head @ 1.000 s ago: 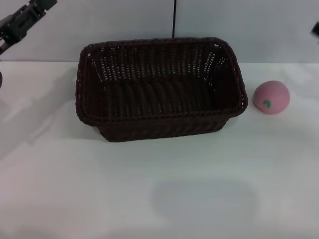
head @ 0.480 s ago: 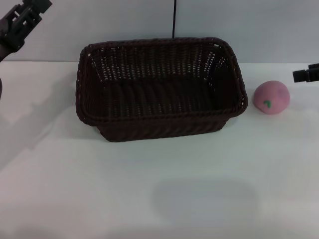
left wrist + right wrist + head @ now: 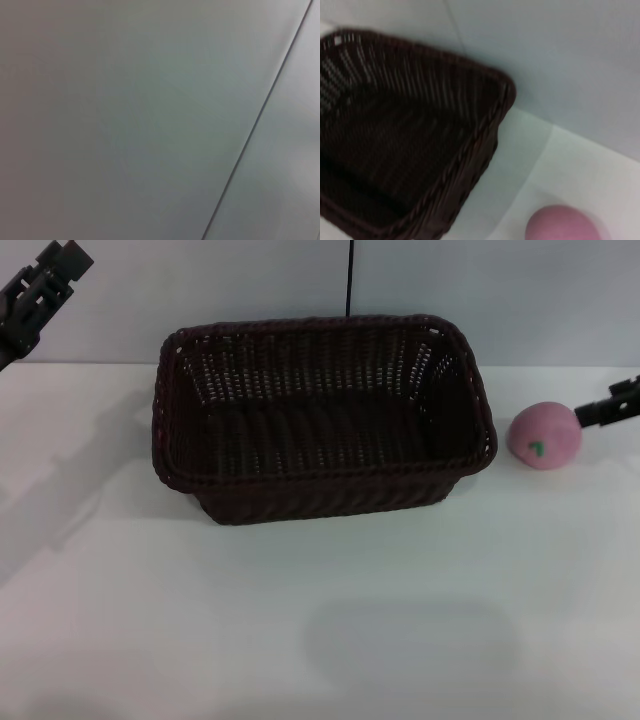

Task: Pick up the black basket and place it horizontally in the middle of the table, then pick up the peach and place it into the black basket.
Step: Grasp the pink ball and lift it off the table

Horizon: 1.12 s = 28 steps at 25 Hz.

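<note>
— Basket?
— Black basket [image 3: 322, 420]: woven wicker, rounded rectangle, long axis crosswise, mid-table [image 3: 300, 620].
— Peach?
— Peach [image 3: 544, 435]: smooth, round, right of it; right gripper [image 3: 612, 406] alongside, opening unclear. Left gripper [image 3: 40, 290] raised, unclear.

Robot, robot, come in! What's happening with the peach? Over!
Right gripper just beside the peach, not touching. Left gripper raised, far left. Black basket empty on the table. Nothing blocking.

We see the black basket [image 3: 322, 420] upright and empty, long side across, near the far edge of the table [image 3: 320, 620], the pink peach [image 3: 544, 435] just beside its right end, toward the right edge
</note>
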{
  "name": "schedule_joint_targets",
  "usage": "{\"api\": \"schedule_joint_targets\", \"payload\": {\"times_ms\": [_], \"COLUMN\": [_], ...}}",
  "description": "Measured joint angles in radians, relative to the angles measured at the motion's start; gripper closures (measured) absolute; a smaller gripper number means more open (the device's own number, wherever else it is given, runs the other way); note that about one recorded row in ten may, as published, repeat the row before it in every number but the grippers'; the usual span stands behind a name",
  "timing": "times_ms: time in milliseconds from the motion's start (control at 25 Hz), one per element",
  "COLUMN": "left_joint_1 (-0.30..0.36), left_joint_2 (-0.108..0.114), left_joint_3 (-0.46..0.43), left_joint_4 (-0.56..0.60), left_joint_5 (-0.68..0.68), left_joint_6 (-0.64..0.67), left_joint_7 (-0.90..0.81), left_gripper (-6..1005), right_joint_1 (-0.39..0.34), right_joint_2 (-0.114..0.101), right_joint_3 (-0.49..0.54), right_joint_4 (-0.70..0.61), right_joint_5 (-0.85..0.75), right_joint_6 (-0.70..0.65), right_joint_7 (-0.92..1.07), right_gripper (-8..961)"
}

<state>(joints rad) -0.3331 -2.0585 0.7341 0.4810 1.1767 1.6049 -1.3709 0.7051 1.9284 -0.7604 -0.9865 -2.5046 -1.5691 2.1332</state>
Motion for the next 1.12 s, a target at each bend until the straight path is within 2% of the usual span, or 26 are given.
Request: {"api": "schedule_joint_targets", "payload": {"times_ms": [160, 240, 280, 400, 560, 920, 1120], "left_joint_1": [0.002, 0.006, 0.008, 0.011, 0.015, 0.020, 0.022], "left_joint_2": [0.000, 0.000, 0.000, 0.000, 0.000, 0.000, 0.000], "left_joint_3": [-0.001, -0.002, -0.003, -0.003, -0.003, -0.014, -0.027], "left_joint_4": [-0.001, -0.001, -0.001, -0.001, -0.002, -0.003, -0.004], "left_joint_5": [0.000, 0.000, 0.000, 0.000, 0.000, 0.000, 0.000], "left_joint_6": [0.006, 0.012, 0.015, 0.019, 0.023, 0.039, 0.048], "left_joint_7": [-0.005, -0.006, -0.006, -0.009, -0.017, -0.032, -0.044], "left_gripper": [518, 518, 518, 518, 518, 518, 518], "right_joint_1": [-0.005, -0.003, -0.003, 0.012, 0.030, 0.043, 0.055], "right_joint_2": [0.014, 0.030, 0.030, 0.059, 0.073, 0.084, 0.084], "right_joint_3": [-0.075, -0.083, -0.083, -0.083, -0.090, -0.151, -0.159], "right_joint_4": [0.002, 0.003, 0.003, 0.016, 0.053, 0.095, 0.120], "right_joint_5": [-0.005, -0.037, -0.037, -0.093, -0.123, -0.130, -0.134], "right_joint_6": [0.046, 0.080, 0.080, 0.129, 0.176, 0.237, 0.268], "right_joint_7": [0.000, 0.000, 0.000, -0.006, -0.009, -0.009, -0.009], "right_gripper": [211, 211, 211, 210, 210, 211, 256]}}
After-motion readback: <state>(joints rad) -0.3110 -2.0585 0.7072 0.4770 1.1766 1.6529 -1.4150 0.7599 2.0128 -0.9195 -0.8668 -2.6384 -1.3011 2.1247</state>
